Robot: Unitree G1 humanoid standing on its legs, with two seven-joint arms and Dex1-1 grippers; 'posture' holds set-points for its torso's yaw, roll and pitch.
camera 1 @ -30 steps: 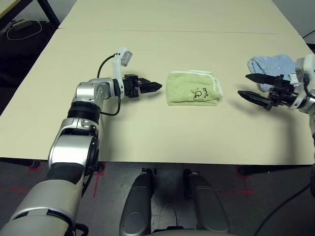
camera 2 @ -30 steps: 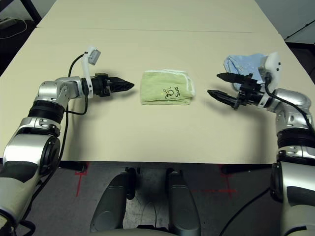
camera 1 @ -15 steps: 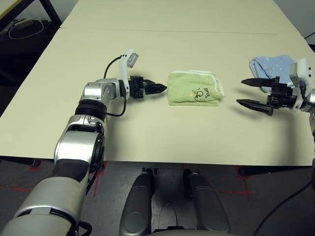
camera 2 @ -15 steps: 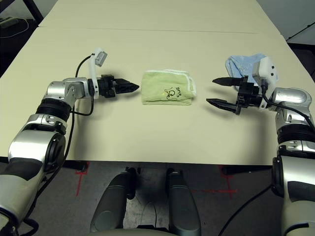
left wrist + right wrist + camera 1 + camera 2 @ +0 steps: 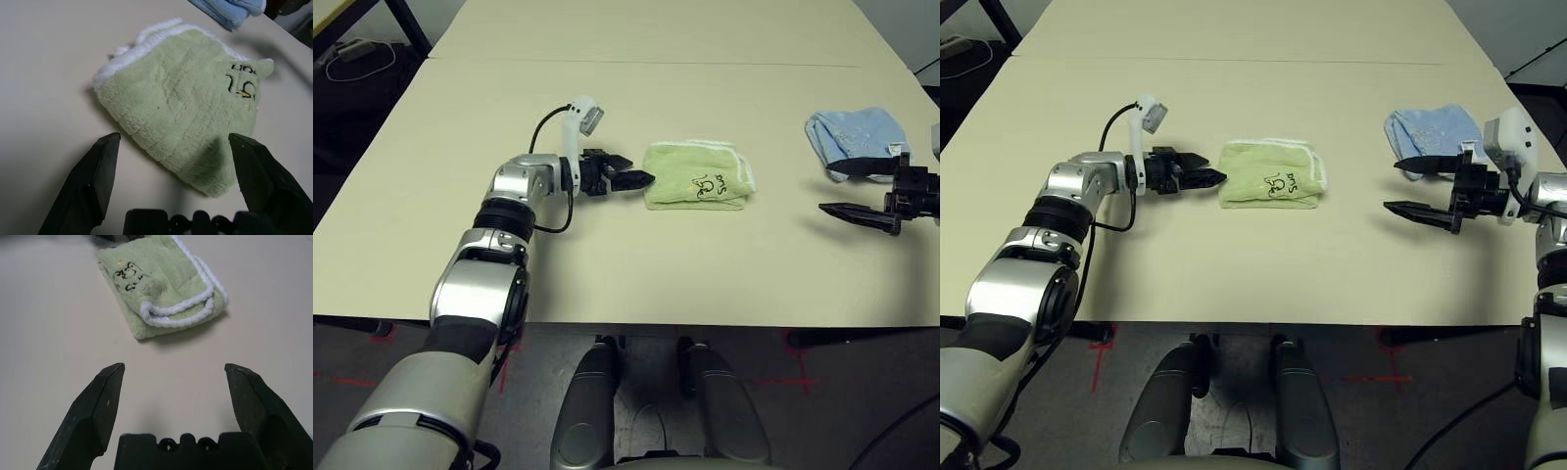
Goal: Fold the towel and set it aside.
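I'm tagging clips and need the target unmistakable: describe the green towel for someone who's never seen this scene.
On the pale table, between the two grippers, lies a folded light green towel. White edging and dark stitched markings set it apart from the blue cloth.

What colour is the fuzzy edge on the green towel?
White; the edging on the towel shows best in the right wrist view.
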